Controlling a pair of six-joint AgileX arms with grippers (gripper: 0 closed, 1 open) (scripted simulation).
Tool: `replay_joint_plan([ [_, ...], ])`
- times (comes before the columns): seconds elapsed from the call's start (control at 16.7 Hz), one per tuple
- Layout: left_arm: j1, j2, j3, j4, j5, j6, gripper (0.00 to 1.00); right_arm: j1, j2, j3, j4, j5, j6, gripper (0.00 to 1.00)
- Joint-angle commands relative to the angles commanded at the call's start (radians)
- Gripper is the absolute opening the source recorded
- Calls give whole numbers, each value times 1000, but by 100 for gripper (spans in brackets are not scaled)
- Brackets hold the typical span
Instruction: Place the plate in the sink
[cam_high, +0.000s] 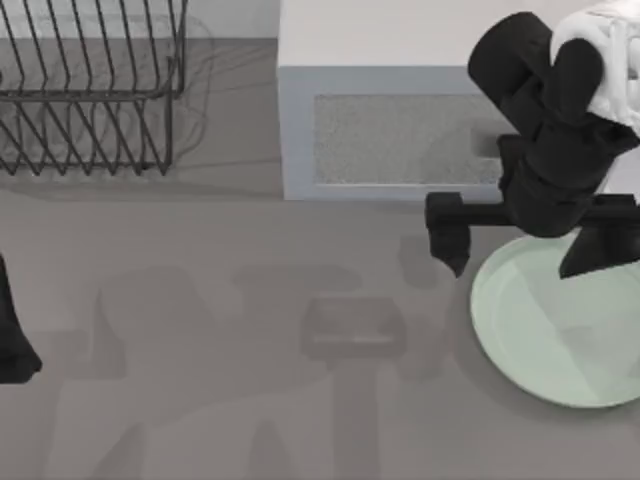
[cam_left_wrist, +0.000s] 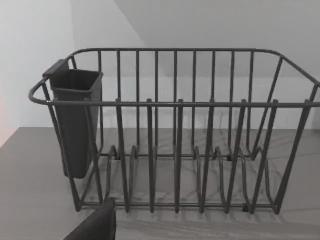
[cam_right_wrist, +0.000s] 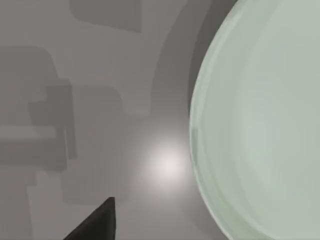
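While my right gripper (cam_high: 515, 255) hangs spread open and empty astride the plate (cam_high: 560, 330) rim nearest the microwave (cam_high: 400, 130), my left arm is far.

Even soft lighting, arm shadows blocky across the grey worktop (cam_high: 250, 400), a bright glare spot on it beside the plate (cam_right_wrist: 260, 125), edges slightly soft.

Plates: one plate (cam_high: 560, 325), pale mint-green, round
Microwaves: one microwave (cam_high: 400, 110), grey-white
Dish racks: one wire dish rack (cam_left_wrist: 185, 135)
Cutlery cups: one dark cutlery cup (cam_left_wrist: 75, 120), on the rack
Arms: two
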Motion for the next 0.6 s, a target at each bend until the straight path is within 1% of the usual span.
replay_joint_plan([
  [0.18, 0, 0, 0, 0, 0, 0, 100, 17, 86, 71, -49, 1, 25, 100],
  [0.6, 0, 0, 0, 0, 0, 0, 100, 26, 92, 65, -35, 3, 36, 100],
])
